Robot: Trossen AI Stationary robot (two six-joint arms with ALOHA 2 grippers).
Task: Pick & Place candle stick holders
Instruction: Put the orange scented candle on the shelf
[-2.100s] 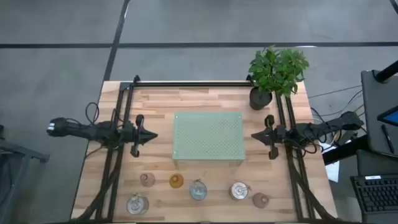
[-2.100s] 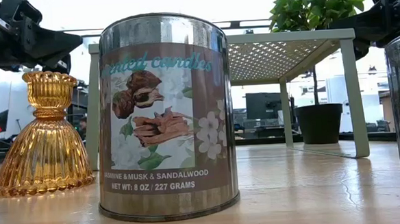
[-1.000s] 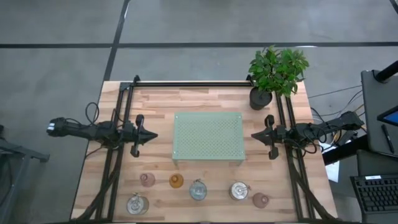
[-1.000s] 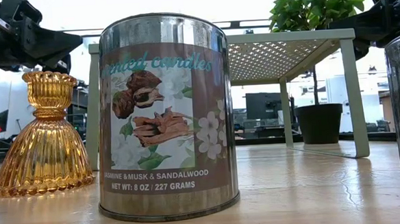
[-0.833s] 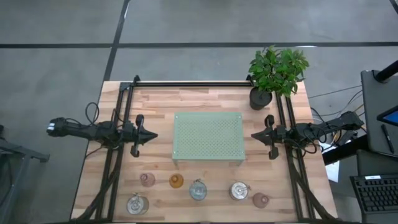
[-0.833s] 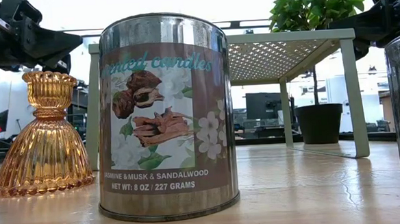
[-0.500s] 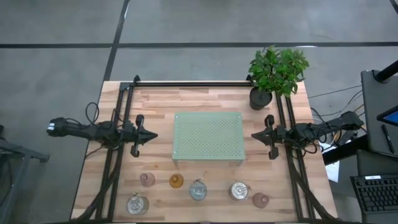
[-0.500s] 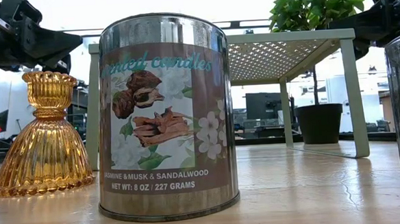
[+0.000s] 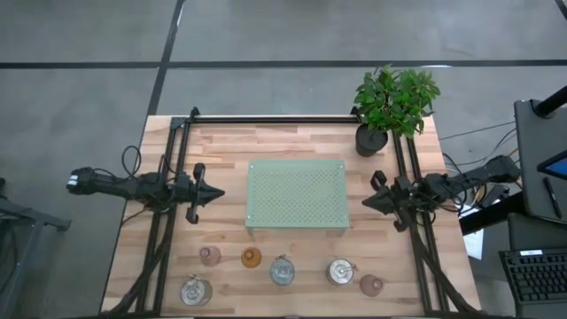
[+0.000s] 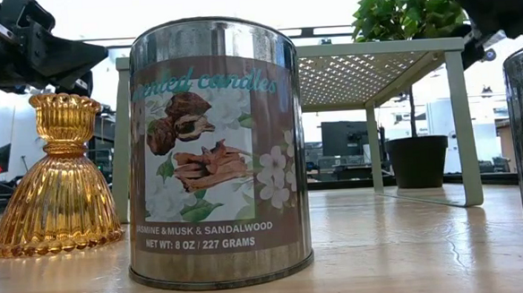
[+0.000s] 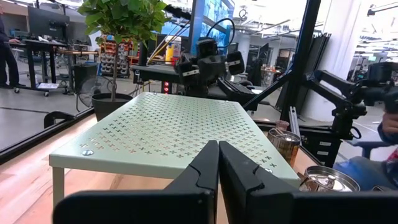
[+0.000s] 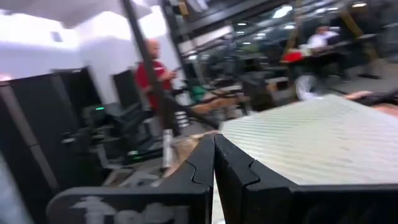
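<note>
Six small round candle stick holders and candle tins stand upright on their bases in a loose row near the table's near edge: a pale pink holder (image 9: pixel 210 256), an amber one (image 9: pixel 252 258), a silvery tin (image 9: pixel 283 270), a second silvery tin (image 9: pixel 341 271), a second pink holder (image 9: pixel 371 284) and a third silvery tin (image 9: pixel 196 290). The low view shows the amber holder (image 10: pixel 55 175) and a silvery tin (image 10: pixel 215 149) close up. My left gripper (image 9: pixel 219 192) is shut and empty at the green tray's left side. My right gripper (image 9: pixel 364 203) is shut and empty at the tray's right side.
A green perforated tray on legs (image 9: pixel 297 195) stands at the table's middle between the two grippers. A potted green plant (image 9: pixel 394 102) stands at the far right corner. Dark frame rails run along the table's left, right and far sides. People show in the room beyond.
My right gripper has swung a little toward the table's near edge and turned about its own axis, still shut. In the low view it shows blurred. My left gripper and all the holders and tins have kept still.
</note>
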